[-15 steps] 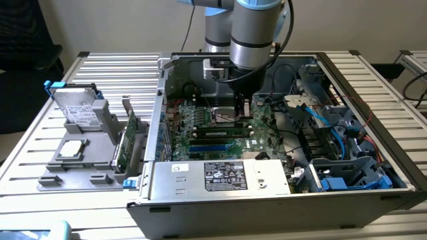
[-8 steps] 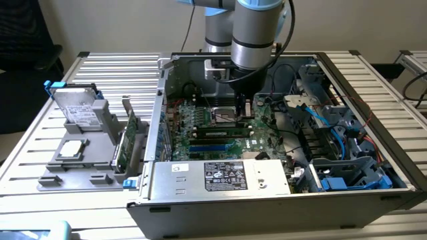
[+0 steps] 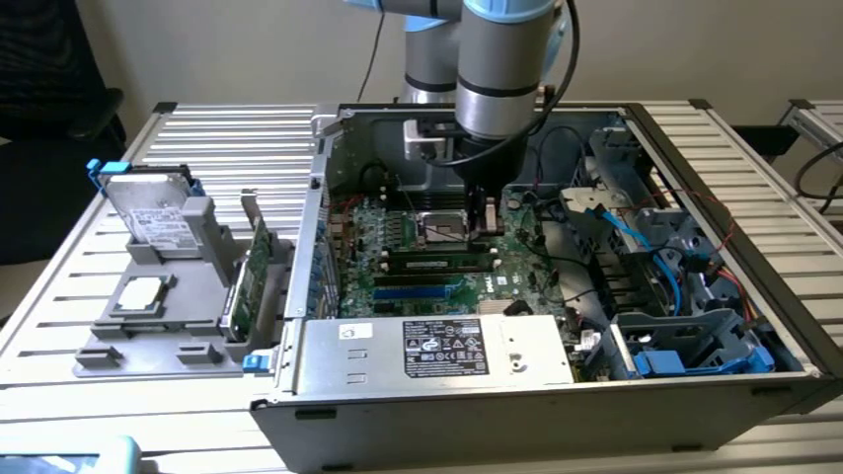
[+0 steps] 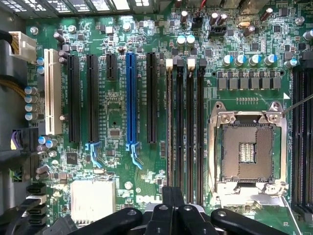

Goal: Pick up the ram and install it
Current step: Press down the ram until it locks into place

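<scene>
Gripper (image 4: pixel 172 195) jaws closed tight, nothing between; above motherboard (image 4: pixel 115 105) beside socket (image 4: pixel 247 149); tip obscured in exterior view.

Open computer case (image 3: pixel 527 420), green motherboard (image 4: pixel 113 100), CPU socket (image 4: pixel 247 149), hard drive (image 3: pixel 152 212)

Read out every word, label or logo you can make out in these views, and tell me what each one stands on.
"DELL": white logo printed on the motherboard, wrist view.
Power supply label: rows of print and marks, too small to read.
Hard drive label: blurred, unreadable.
Fine white print elsewhere on the motherboard: too small to read.
</scene>
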Motion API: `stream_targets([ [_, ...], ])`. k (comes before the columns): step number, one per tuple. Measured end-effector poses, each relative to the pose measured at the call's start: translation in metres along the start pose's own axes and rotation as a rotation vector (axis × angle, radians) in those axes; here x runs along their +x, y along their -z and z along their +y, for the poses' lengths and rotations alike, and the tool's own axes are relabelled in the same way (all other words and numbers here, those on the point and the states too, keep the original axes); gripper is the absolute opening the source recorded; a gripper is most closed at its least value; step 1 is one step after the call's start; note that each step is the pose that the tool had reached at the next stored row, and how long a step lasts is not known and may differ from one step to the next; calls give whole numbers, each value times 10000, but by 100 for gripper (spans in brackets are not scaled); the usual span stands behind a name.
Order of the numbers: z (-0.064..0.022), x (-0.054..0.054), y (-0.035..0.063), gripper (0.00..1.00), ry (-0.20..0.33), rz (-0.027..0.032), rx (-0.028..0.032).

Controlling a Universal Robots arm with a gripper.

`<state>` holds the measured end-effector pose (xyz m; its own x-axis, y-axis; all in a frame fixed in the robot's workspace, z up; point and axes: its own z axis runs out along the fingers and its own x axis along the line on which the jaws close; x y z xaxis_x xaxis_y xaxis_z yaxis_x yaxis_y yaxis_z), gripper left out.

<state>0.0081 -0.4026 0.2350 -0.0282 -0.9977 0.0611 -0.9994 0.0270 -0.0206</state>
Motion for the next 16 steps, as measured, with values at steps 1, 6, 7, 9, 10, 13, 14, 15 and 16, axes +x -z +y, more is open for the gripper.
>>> stream_targets([
  [1,0,0,-2,11,0,0,9],
  [6,1,-1,-11,11,-2,-2,33],
  [7,2,-1,-14,11,-2,-1,41],
  [9,2,-1,-18,11,-3,-1,56],
  [10,2,-2,-20,11,-3,1,64],
  [13,3,-4,-27,11,-6,-1,95],
  [14,5,-4,-29,11,-6,-2,105],
  [15,8,-4,-31,11,-7,-3,114],
  [16,13,-4,-32,11,-8,-2,120],
])
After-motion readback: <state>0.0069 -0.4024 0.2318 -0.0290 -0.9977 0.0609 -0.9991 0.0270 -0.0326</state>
